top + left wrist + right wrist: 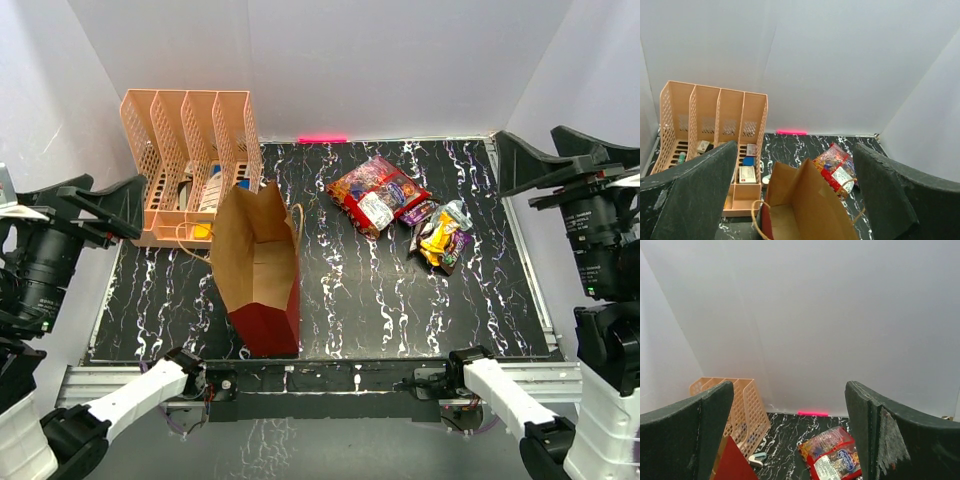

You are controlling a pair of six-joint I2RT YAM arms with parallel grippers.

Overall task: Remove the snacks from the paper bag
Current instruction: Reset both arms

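The paper bag (262,265), red outside and brown inside, stands open at the left of the black marble table. No snack shows in the part of its inside that I can see in the left wrist view (805,210). The large red candy bag (375,195) lies on the table to the right of it, also seen in both wrist views (837,170) (832,456). Small yellow, purple and silver packets (440,235) lie beside it. My left gripper (112,205) is open, raised left of the bag. My right gripper (522,172) is open, raised at the right edge.
A peach file rack (190,160) with small items stands at the back left, touching the bag's tan handle (190,240). A pink stick (322,139) lies against the back wall. A small white-and-teal object (757,458) lies by the rack. White walls enclose the table.
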